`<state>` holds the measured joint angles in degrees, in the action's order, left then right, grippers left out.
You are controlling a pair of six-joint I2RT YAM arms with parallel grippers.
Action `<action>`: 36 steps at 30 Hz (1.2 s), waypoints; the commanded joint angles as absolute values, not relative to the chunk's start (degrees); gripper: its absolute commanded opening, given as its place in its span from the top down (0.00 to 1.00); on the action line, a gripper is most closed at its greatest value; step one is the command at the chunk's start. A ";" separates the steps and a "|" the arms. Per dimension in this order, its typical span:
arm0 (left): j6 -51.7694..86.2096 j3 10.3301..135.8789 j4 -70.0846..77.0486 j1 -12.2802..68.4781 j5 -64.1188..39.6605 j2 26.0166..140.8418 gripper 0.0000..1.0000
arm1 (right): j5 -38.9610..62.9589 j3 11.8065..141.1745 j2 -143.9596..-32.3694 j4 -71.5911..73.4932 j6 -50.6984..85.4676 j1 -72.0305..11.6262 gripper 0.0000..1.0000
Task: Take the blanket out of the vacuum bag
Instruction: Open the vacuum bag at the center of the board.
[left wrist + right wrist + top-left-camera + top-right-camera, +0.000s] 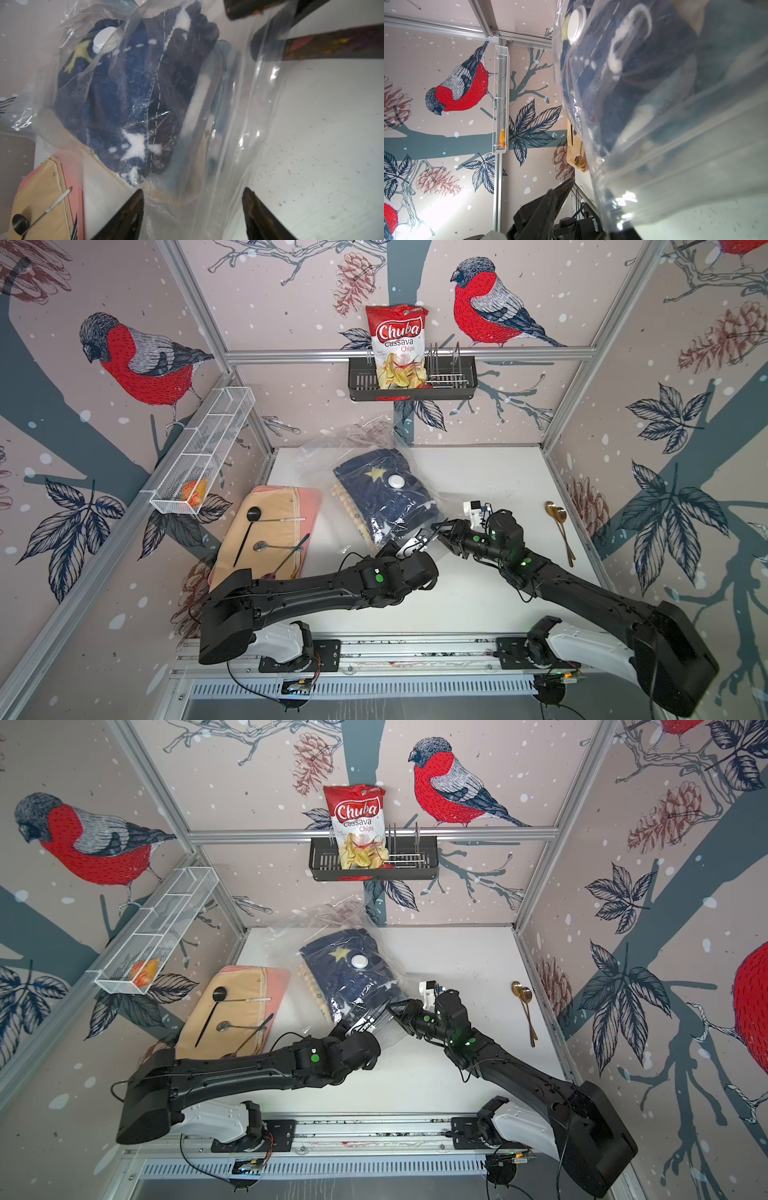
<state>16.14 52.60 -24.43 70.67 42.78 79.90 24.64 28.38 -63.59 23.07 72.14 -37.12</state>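
Showing a navy starred blanket [384, 489], the vacuum bag [370, 448] lies crinkled.

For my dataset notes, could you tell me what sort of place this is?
Probably a robot test cell dressed as a home: aluminium frame rails carrying bird-print wallpaper panels, two black robot arms on a white tabletop.
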 commanded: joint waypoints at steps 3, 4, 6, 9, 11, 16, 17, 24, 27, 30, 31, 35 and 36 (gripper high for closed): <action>18.01 54.28 -22.46 70.78 47.88 83.96 0.36 | 26.19 28.83 -63.38 26.60 72.83 -37.27 0.62; 18.13 54.76 -22.71 70.84 47.47 84.73 0.37 | 25.96 28.81 -63.15 26.84 73.18 -37.27 0.63; 18.47 55.01 -22.47 71.02 48.32 85.16 0.39 | 25.83 28.83 -63.07 27.71 73.80 -37.31 0.64; 18.85 55.34 -21.98 71.03 51.05 84.91 0.54 | 26.06 29.39 -63.45 28.21 74.33 -37.77 0.65; 18.45 55.99 -21.93 71.02 51.67 84.68 0.68 | 26.25 29.63 -63.59 28.23 74.24 -37.96 0.65; 17.56 59.03 -23.08 70.81 54.46 83.49 1.00 | 25.26 29.10 -61.80 27.24 73.97 -38.06 0.72; 17.09 59.47 -22.82 70.45 53.39 83.02 1.00 | 25.07 29.02 -61.15 26.38 73.59 -38.06 0.76; 16.77 61.55 -21.57 64.50 42.73 78.25 1.00 | 17.34 24.96 -53.50 18.97 73.29 -42.62 0.88; 15.07 61.52 -20.15 64.17 42.24 76.78 1.00 | 14.50 22.73 -51.51 18.23 74.02 -44.09 0.89; 14.60 62.28 -19.52 63.64 40.78 76.46 1.00 | 12.29 21.93 -52.44 18.98 74.61 -45.11 0.89; 14.59 62.56 -19.54 63.63 40.40 76.55 1.00 | 11.52 22.04 -53.41 19.58 74.75 -45.42 0.89; 14.44 64.06 -20.25 63.63 39.96 77.39 1.00 | 8.07 22.06 -57.96 24.18 76.57 -46.99 0.90; 14.43 64.32 -20.37 63.65 39.69 77.42 1.00 | 7.13 22.06 -59.30 25.83 76.93 -47.32 0.90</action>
